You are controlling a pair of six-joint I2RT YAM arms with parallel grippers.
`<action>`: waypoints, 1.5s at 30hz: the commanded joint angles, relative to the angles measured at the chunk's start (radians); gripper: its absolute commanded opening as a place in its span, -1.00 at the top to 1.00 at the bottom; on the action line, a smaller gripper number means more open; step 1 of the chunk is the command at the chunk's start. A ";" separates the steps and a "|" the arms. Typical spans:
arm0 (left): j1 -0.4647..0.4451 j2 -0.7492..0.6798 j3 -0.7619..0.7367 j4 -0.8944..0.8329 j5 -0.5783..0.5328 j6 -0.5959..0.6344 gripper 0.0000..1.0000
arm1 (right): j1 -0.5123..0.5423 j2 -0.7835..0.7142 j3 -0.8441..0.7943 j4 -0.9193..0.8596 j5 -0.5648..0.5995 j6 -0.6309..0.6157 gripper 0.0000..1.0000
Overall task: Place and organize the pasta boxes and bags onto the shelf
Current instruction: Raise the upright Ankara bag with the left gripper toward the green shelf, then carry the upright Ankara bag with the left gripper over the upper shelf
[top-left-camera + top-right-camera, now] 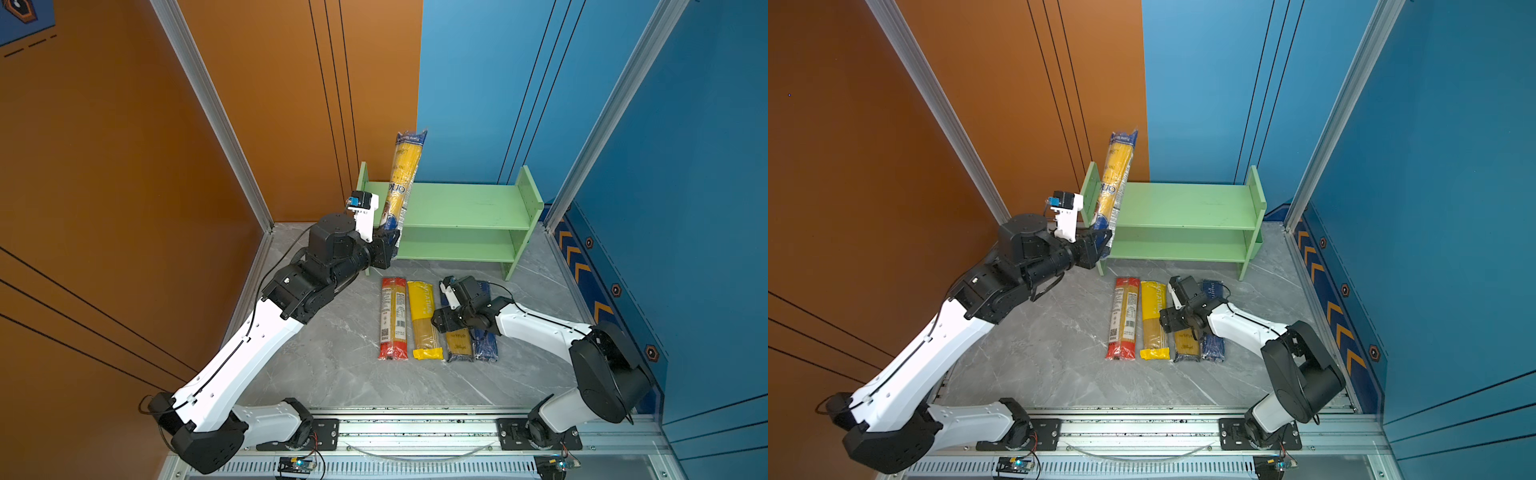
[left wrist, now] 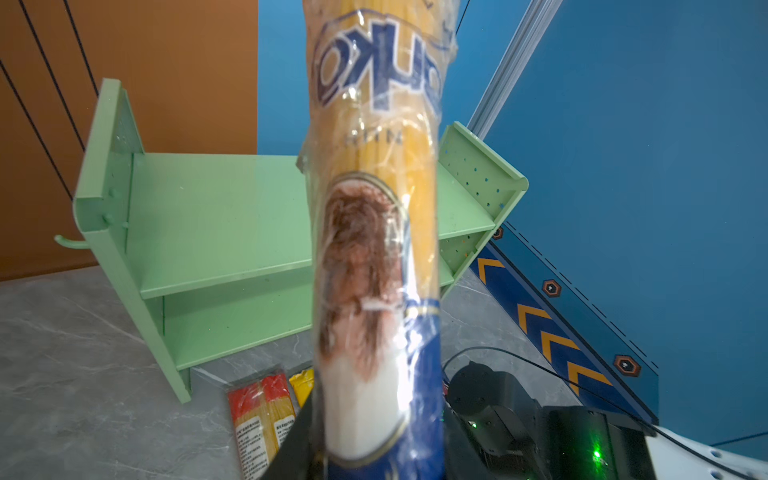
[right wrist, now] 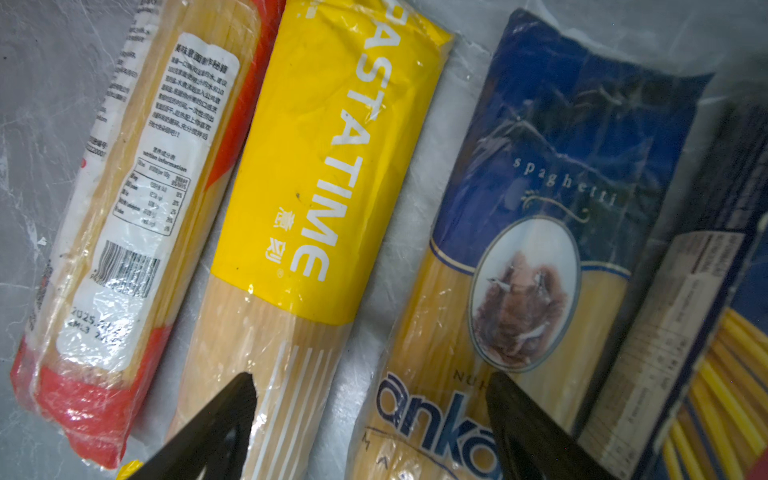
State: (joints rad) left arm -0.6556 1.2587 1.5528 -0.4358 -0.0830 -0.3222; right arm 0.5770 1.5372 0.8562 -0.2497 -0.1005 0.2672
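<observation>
The shelf (image 1: 465,203) holds nothing yet. The left fingers (image 2: 291,451) clamp one ankara bag (image 1: 405,174) upright beside its left end; four packs (image 1: 422,320) lie before it, beneath the wide-open, empty right fingers (image 3: 216,424).

1. A grey marbled tabletop (image 1: 332,374) is spreading across the middle.
2. An orange wall panel (image 1: 104,166) is rising on the left, meeting a blue wall panel (image 1: 478,83) behind.
3. A silver post (image 1: 216,116) is slanting down across the orange side.
4. Orange chevrons (image 1: 582,270) are running along the right wall's foot.
5. A metal rail (image 1: 415,430) is lying along the near edge; a small board (image 1: 297,462) below is glowing, perhaps a status light.
</observation>
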 commanded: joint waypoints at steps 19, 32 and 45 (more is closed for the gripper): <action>0.008 0.210 0.174 0.390 -0.291 0.212 1.00 | 0.009 0.003 -0.003 0.000 0.008 0.000 -0.70; 0.034 0.282 0.203 0.361 -0.370 0.216 1.00 | 0.009 0.014 0.004 0.004 -0.001 0.000 -0.70; 0.076 0.344 0.217 0.327 -0.328 0.150 1.00 | 0.008 0.018 0.003 0.003 -0.001 -0.003 -0.70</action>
State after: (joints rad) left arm -0.5892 1.6230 1.6939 -0.2489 -0.4099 -0.1471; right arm 0.5770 1.5425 0.8562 -0.2501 -0.1001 0.2672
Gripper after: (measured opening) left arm 0.323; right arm 0.850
